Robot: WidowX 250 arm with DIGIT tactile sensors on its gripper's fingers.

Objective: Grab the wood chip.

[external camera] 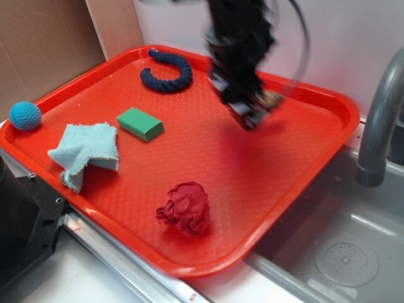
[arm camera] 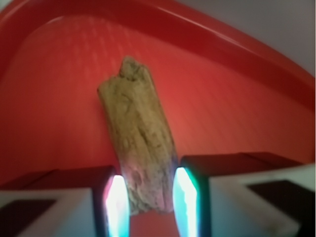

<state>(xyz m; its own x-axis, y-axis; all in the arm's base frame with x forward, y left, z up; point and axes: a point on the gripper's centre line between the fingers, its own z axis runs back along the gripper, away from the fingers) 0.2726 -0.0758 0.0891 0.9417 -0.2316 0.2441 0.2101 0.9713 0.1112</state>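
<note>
In the wrist view, the wood chip point(arm camera: 136, 123), a rough tan-brown elongated piece, lies lengthwise between my gripper's point(arm camera: 150, 197) two glowing pads, its near end pinched by both of them. The red tray point(arm camera: 59, 98) fills the background behind it. In the exterior view my gripper point(external camera: 255, 113) is motion-blurred over the tray's far right part, pointing down, and a small tan bit of the wood chip point(external camera: 273, 99) shows at its tip.
On the red tray point(external camera: 297, 158) lie a green block point(external camera: 140, 123), a dark red paper ball point(external camera: 185, 208), a light blue cloth point(external camera: 85, 151) and a dark blue rope ring point(external camera: 166, 71). A blue ball point(external camera: 25, 116) sits at the left rim. A grey faucet point(external camera: 379, 120) and sink point(external camera: 341, 252) are to the right.
</note>
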